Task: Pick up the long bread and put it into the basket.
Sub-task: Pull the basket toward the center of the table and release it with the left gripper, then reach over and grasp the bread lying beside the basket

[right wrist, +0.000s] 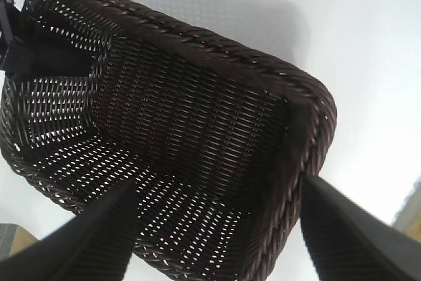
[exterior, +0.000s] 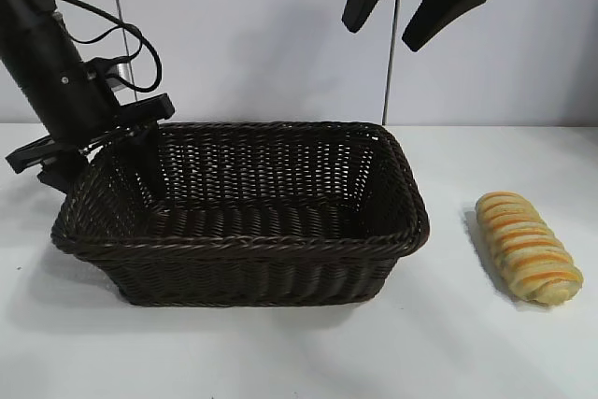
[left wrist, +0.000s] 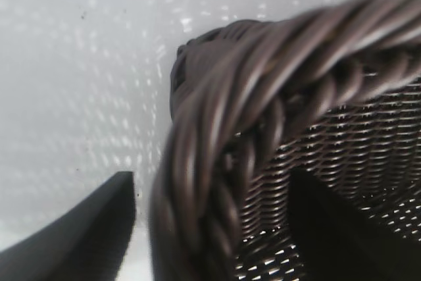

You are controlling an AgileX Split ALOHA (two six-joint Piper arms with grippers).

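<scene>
Brown wicker is making up the basket (exterior: 243, 221), which is sitting on the white tabletop (exterior: 299, 352) near the middle of the exterior view. Nothing is lying inside it. The bread (exterior: 528, 247) is lying on the tabletop to the right of the basket, well apart from it, with no claw touching it.

The left claw (exterior: 98, 151) is reaching down at the basket's left end. Its fingers are standing apart, one on each side of the braided rim: in the left wrist view one dark finger (left wrist: 85, 241) is showing outside the wall and the other is showing inside, with the rim (left wrist: 217, 162) between them. That view is very close and blurry, so it is hard to tell if either finger is touching the wicker. In the exterior view the fingertips are partly hiding behind the basket wall.

The right claw (exterior: 402, 2) is hanging high above the basket's right end, open and holding nothing. Its arm is being cut off by the top edge of the exterior view. In the right wrist view its two dark fingers (right wrist: 99, 241) are framing the open basket (right wrist: 164, 129) below, and the left claw is peeking in at the far end, mostly cut off by the edge. A bit of the bread is showing at the right edge of the right wrist view.
</scene>
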